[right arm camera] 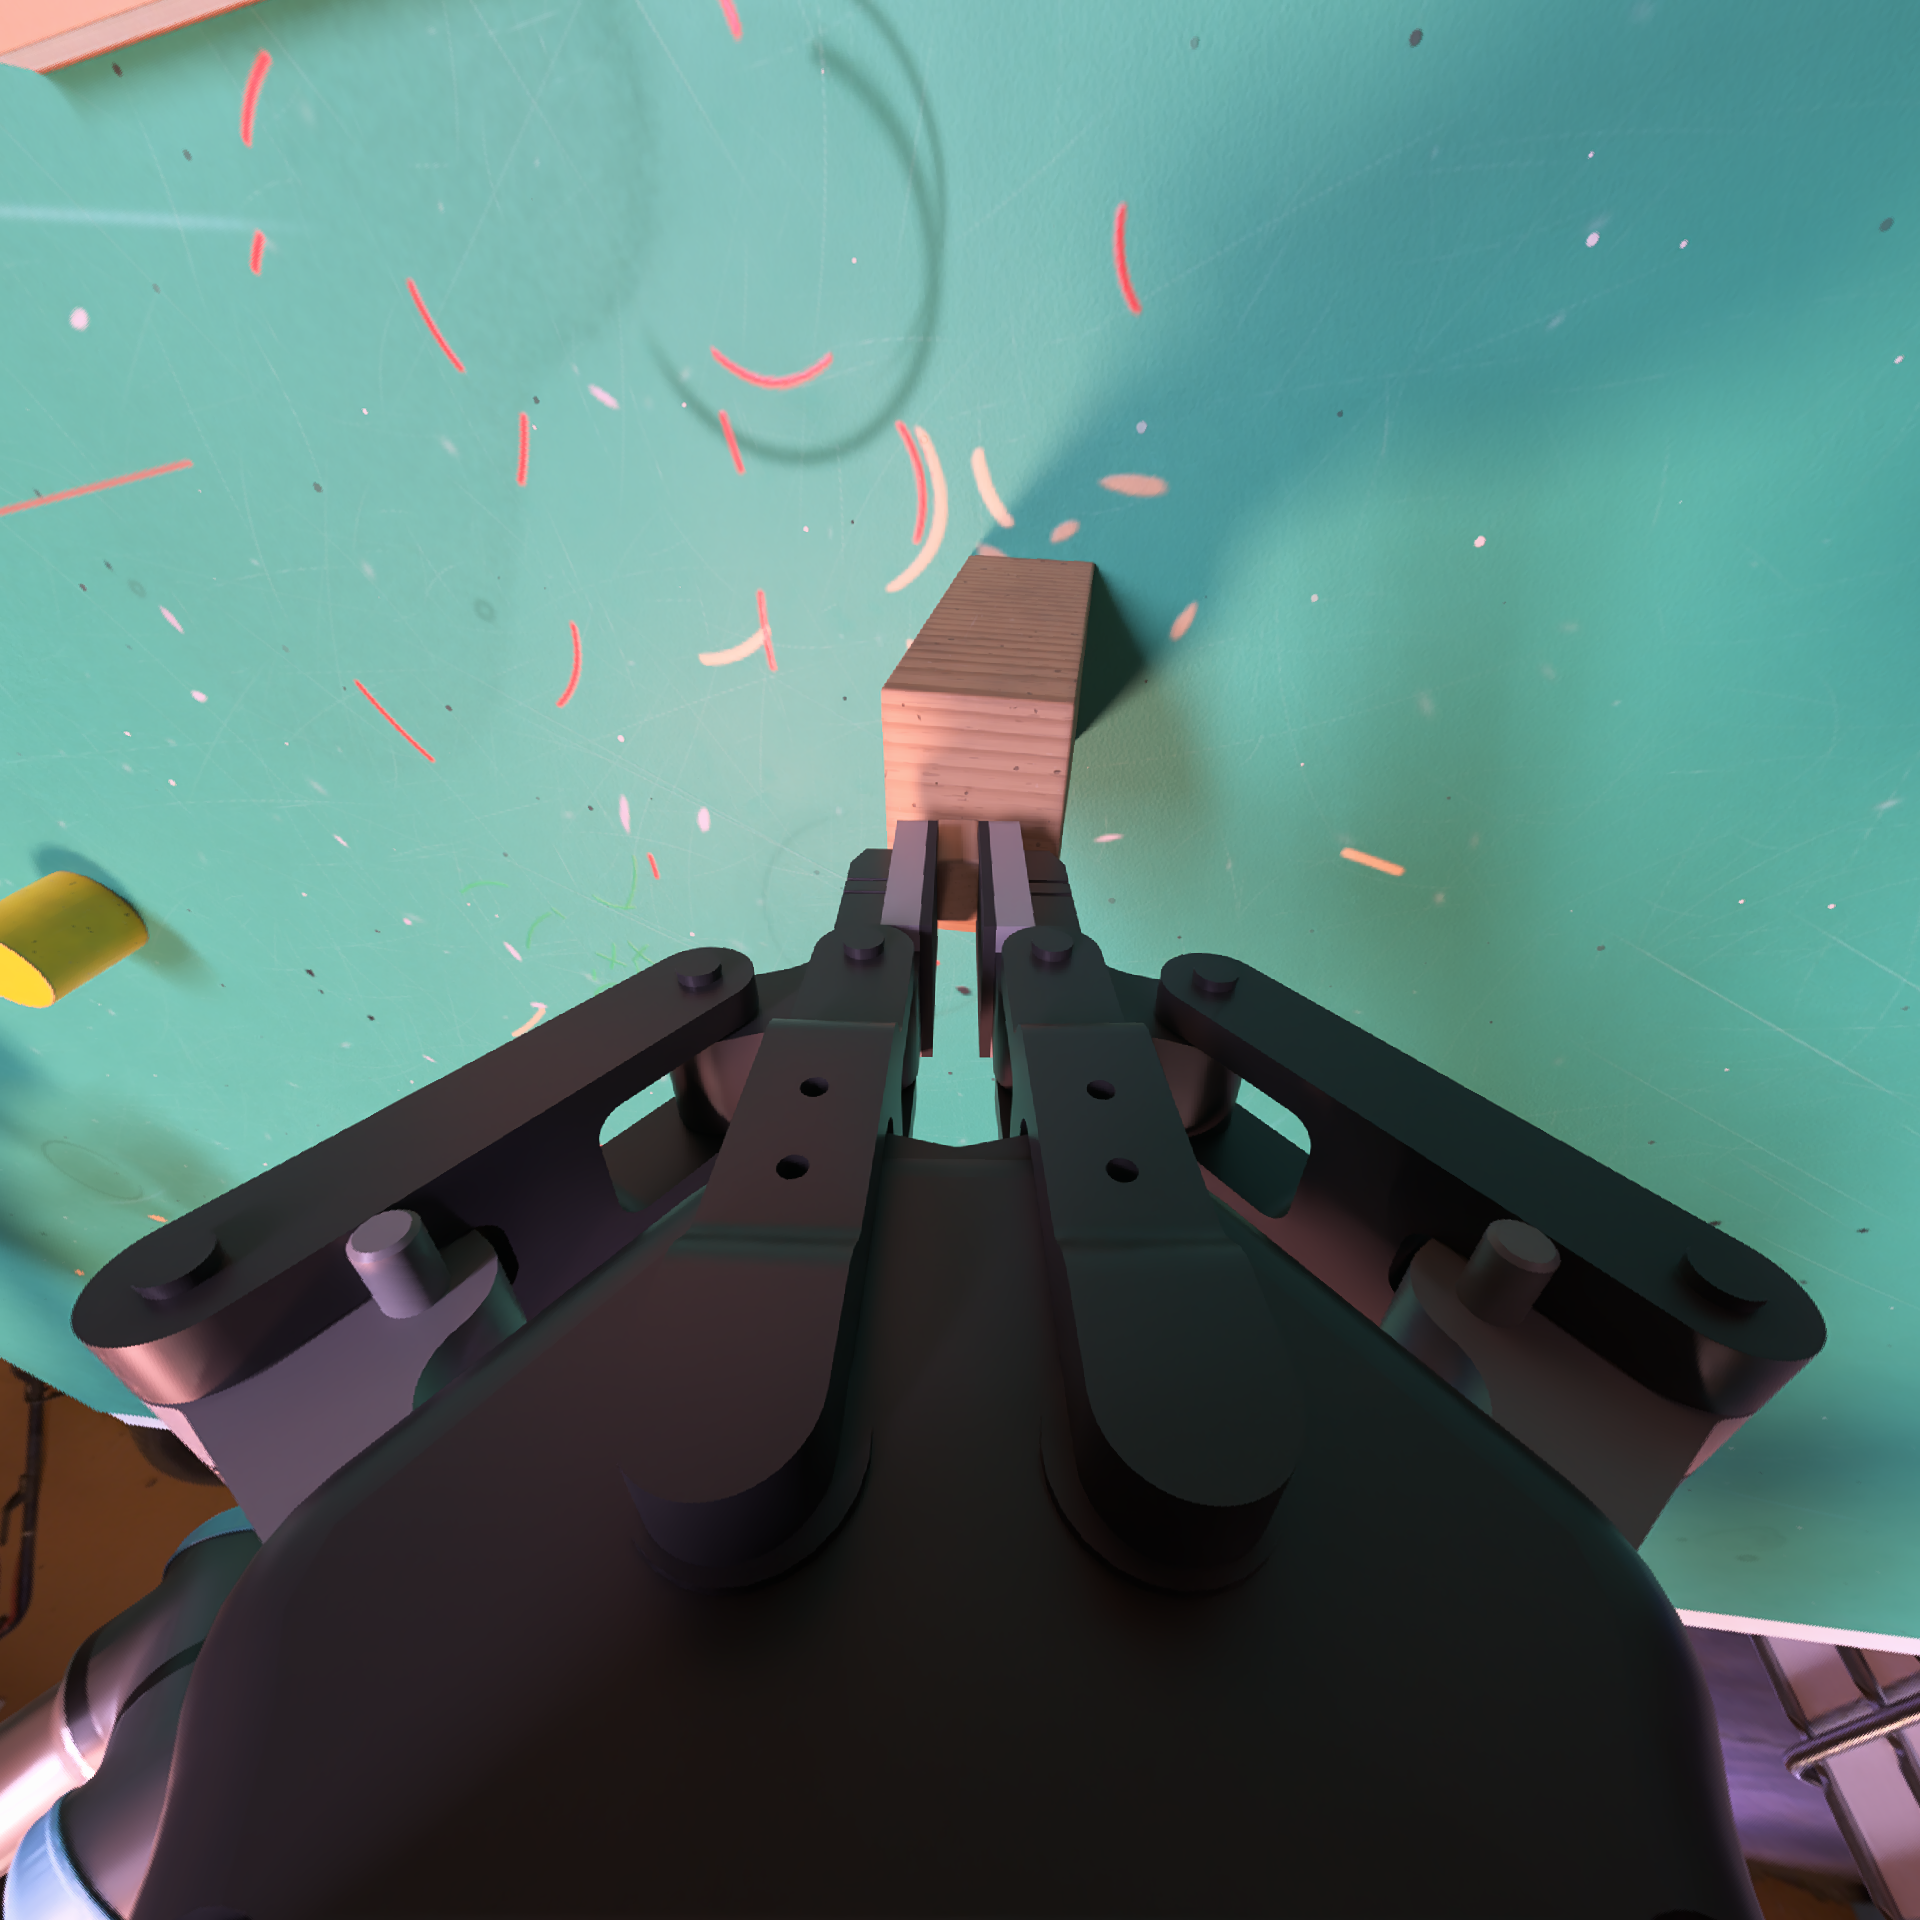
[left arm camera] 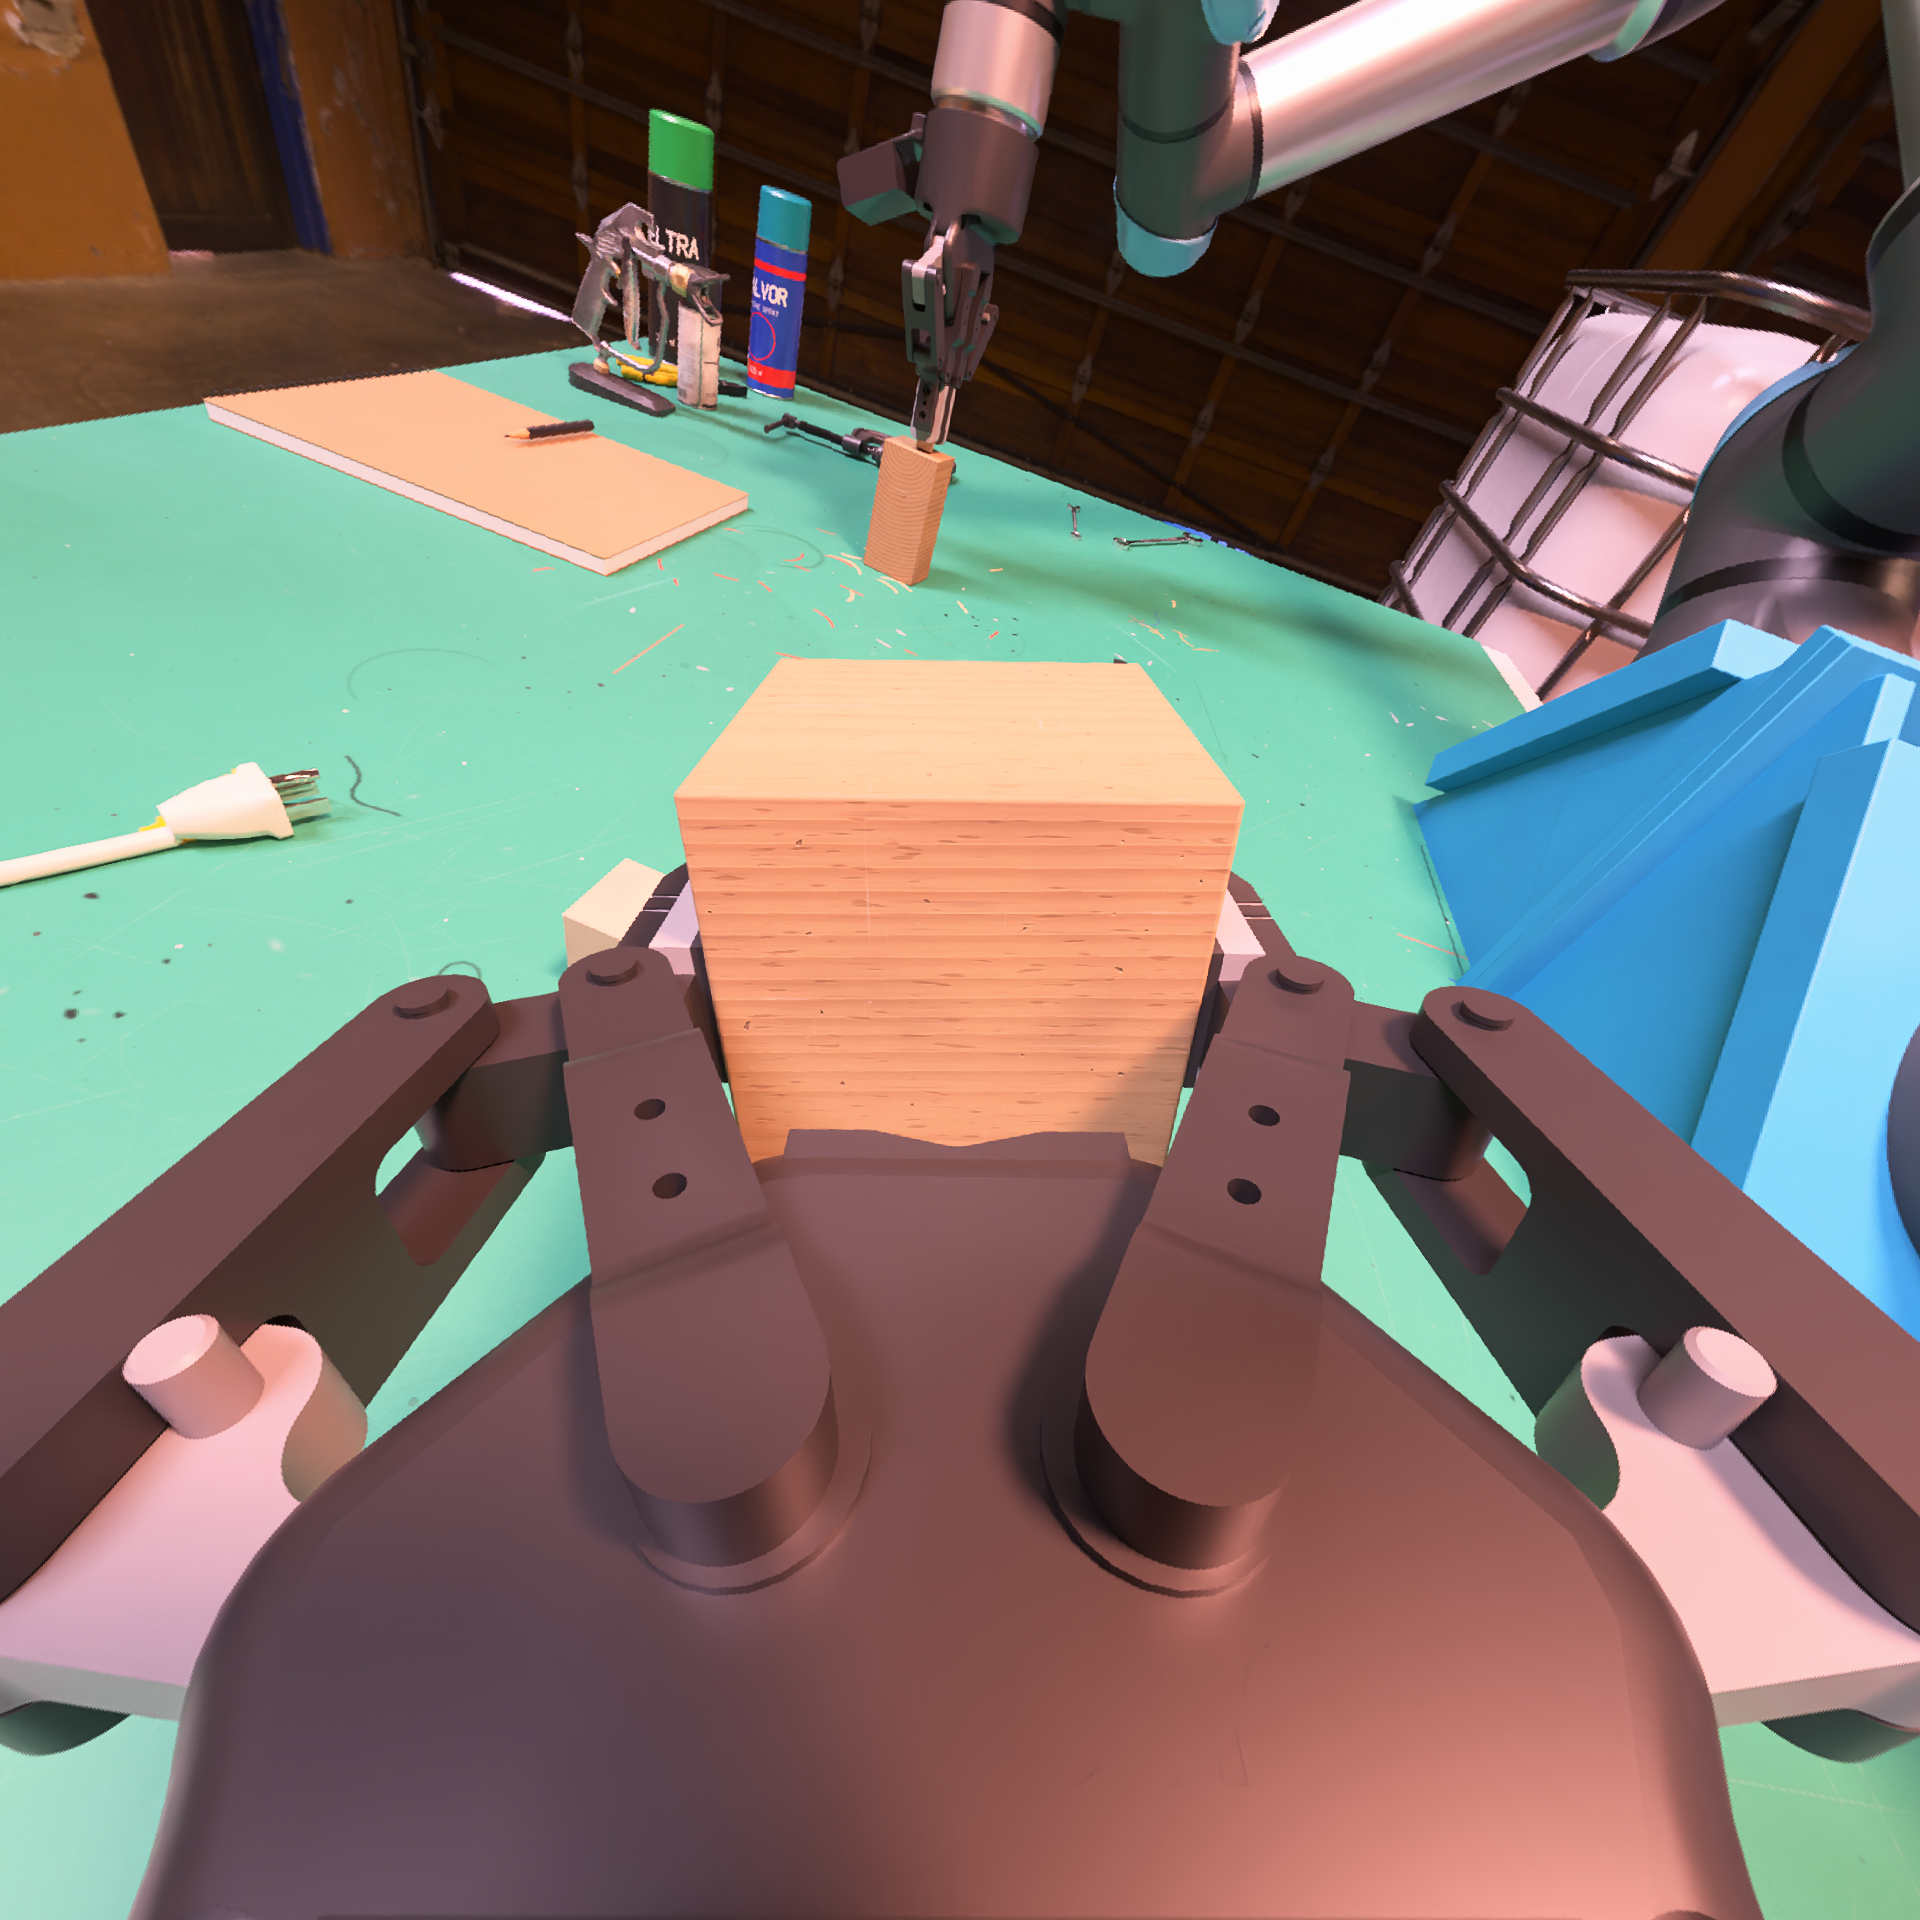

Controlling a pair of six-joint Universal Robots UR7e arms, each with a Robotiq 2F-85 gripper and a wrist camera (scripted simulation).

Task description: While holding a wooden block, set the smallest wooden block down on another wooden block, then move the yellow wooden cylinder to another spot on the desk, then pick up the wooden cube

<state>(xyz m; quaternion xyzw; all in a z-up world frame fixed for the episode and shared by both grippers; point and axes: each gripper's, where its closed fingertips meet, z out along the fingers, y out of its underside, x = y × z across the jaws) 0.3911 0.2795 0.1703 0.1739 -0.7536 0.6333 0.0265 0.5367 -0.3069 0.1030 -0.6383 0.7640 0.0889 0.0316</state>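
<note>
– Wood fills the left gripper (left arm camera: 956, 920): its jaws are spread wide and pressed on the two side faces of the wooden cube (left arm camera: 956, 821), which sits deep between the fingers, clear of the green desk (left arm camera: 436, 644).

– And the right gripper (right arm camera: 958, 875)?

– Nearly closed. The pads (right arm camera: 912, 873) leave only a narrow slot, and a sliver of tan wood shows in it, the small wooden block (right arm camera: 957, 906). I take it to be clamped, though little of it is visible.

– Where is it relative to the other block?

– Right at the top face of the upright wooden block (right arm camera: 982, 717). From the left wrist view the fingertips come down just above that block's top end, and the small piece looks to be touching it. Whether it rests flat, I cannot tell.

– So which step is this?

– The first, I judge: the small block being placed on another while the left arm holds the cube. It seems close to done.

– What next?

– Open the pads a little and lift straight up, so the tall, narrow block is not nudged over. Then the yellow wooden cylinder (right arm camera: 64, 935), lying on its side well off to the left in the right wrist view, needs shifting to a new spot.

– Anything near the left arm?

– A pale little block (left arm camera: 608, 904) sits just behind its left finger, and a white plug (left arm camera: 234, 805) lies farther out.
</note>
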